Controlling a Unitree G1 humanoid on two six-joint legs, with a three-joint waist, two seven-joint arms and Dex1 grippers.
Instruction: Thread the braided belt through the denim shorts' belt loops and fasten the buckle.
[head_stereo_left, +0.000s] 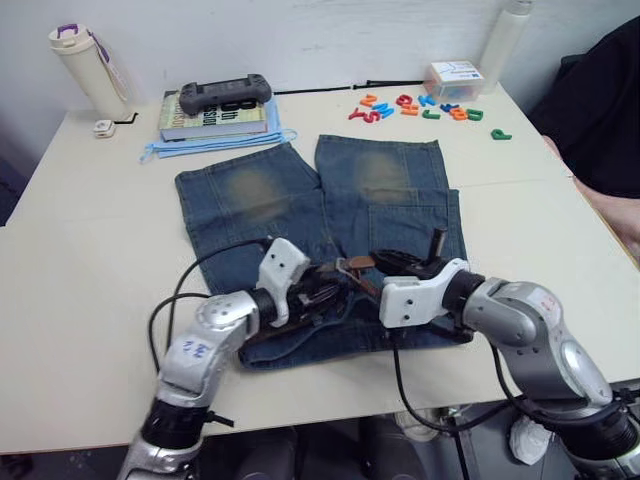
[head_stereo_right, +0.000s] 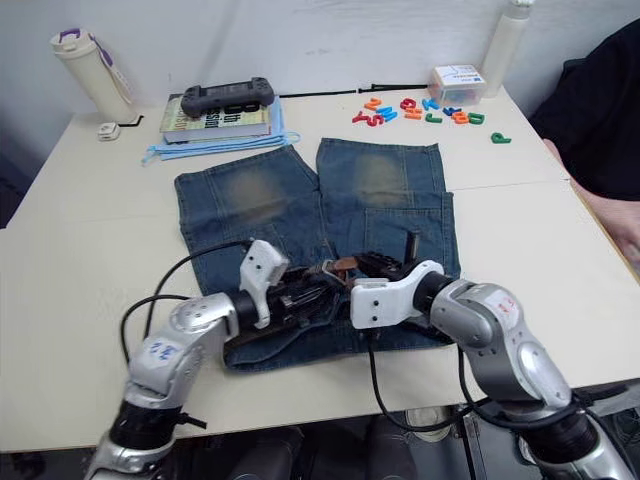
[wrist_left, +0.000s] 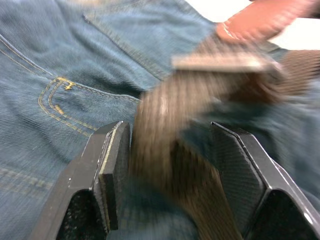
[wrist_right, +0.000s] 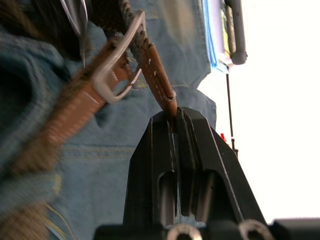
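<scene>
Pinching the braided belt's (wrist_right: 155, 70) tan tip, right tool (wrist_right: 173, 116) (buckle (wrist_right: 117, 62) adjacent).

Shorts lie mid-table, with your two grippers meeting at the waistband on the near edge.

You have the faded blue denim shorts (head_stereo_left: 320, 240) flat on the pale table (head_stereo_left: 80, 300), legs pointing away. Behind them to your left sits a paperback book (head_stereo_left: 212, 118) with a dark grey game controller (head_stereo_left: 224, 94) on top; a cream drinks bottle (head_stereo_left: 88, 68) stands further left. Behind right lie scattered plastic letters (head_stereo_left: 420, 108). The dark brown braided belt (wrist_left: 165, 125) runs across the waistband between your left gripper (wrist_left: 170, 165) and right gripper (wrist_right: 175, 117).
</scene>
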